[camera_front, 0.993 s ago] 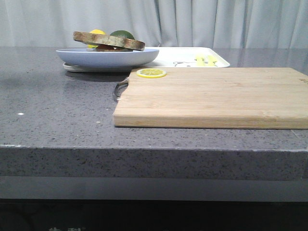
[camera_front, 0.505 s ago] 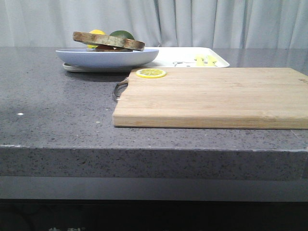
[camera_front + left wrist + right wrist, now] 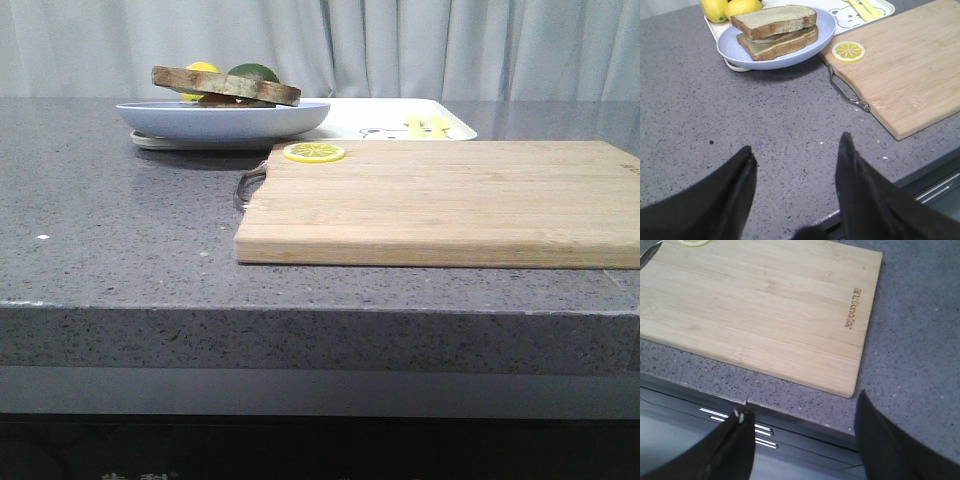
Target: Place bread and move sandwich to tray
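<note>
The left hand (image 3: 796,152) hung low over the grey speckled bench (image 3: 120,220), its two dark fingers (image 3: 857,175) spread wide with nothing between them and only bare stone beneath. The right hand (image 3: 802,417) was spread as well, hovering at the bench's near edge, just off the corner of the wooden cutting board (image 3: 765,305) that carries a burnt-in logo (image 3: 852,308).

And there was the sandwich (image 3: 776,31), sitting on the round pale blue plate (image 3: 740,52): two greenish-brown slices stacked, a thin pale layer showing between them. The top slice of bread (image 3: 226,84) lay tilted on the stack, one end raised. The plate itself sat partly on the white tray (image 3: 380,120), overhanging the tray's rim on the side toward the left arm. Yellow lemons (image 3: 730,7) sat on the tray behind the plate, with yellow cartoon print (image 3: 862,6) at its other end.

On the board, a single lemon slice (image 3: 314,152) lay near the corner by the metal handle (image 3: 847,92), just beside the tray.
</note>
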`<control>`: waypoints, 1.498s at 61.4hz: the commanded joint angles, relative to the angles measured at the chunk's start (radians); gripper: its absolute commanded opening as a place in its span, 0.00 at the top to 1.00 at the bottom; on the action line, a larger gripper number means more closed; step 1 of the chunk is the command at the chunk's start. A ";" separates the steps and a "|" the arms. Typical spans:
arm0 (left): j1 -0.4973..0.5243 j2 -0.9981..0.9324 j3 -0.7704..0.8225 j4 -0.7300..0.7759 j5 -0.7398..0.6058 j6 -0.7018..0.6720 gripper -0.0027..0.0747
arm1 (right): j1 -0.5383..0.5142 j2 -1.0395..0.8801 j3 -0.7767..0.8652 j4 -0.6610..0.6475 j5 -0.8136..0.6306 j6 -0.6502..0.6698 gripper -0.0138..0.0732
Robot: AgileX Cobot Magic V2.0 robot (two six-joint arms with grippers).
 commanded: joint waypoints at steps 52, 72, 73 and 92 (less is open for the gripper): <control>-0.007 -0.020 -0.005 -0.016 -0.081 0.004 0.99 | -0.006 0.003 -0.026 -0.028 -0.050 -0.011 0.98; -0.007 -0.020 -0.005 -0.016 -0.081 0.004 0.99 | -0.006 0.003 -0.026 -0.028 -0.050 -0.011 0.98; -0.007 -0.020 -0.005 -0.016 -0.081 0.004 0.99 | -0.006 0.003 -0.026 -0.028 -0.050 -0.011 0.98; 0.004 -0.022 0.000 -0.005 -0.087 0.004 0.99 | -0.006 0.003 -0.026 -0.028 -0.050 -0.011 0.98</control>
